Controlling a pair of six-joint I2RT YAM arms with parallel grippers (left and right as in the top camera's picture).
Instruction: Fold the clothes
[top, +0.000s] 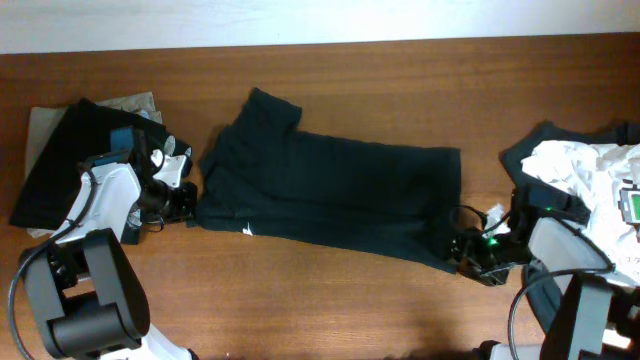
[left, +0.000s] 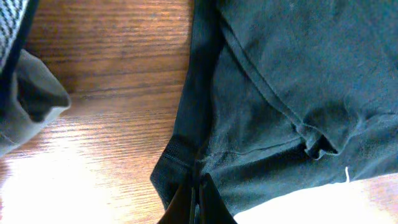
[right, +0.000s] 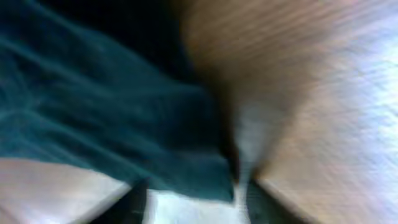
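**While your left gripper pinches the shirt, your right one cannot be read**

Because the black T-shirt (top: 340, 195) lies stretched across the middle of the table (top: 400, 80), you have an arm at each end of it. The shirt is mostly flat, with one sleeve pointing toward the far edge and some wrinkles near the right end. Its small white logo (top: 249, 231) sits by the near edge at the left.

Your left gripper (top: 190, 205) is at the shirt's left end, touching the fabric. From the left wrist view, the fingers (left: 185, 209) are drawn together to a narrow point, with the shirt's dark edge caught between them. The cloth runs away from them up and to the right.

Your right gripper (top: 462, 255) is at the shirt's near right corner, right against the fabric. The right wrist view is badly blurred. It shows only dark cloth on one side and bare wood on the other, so you cannot tell how wide the jaws stand or whether they hold anything.

Farther out, a black and beige stack (top: 60, 160) lies behind your left arm. A white and black heap (top: 580, 165) lies by your right arm. Both are apart from the shirt.
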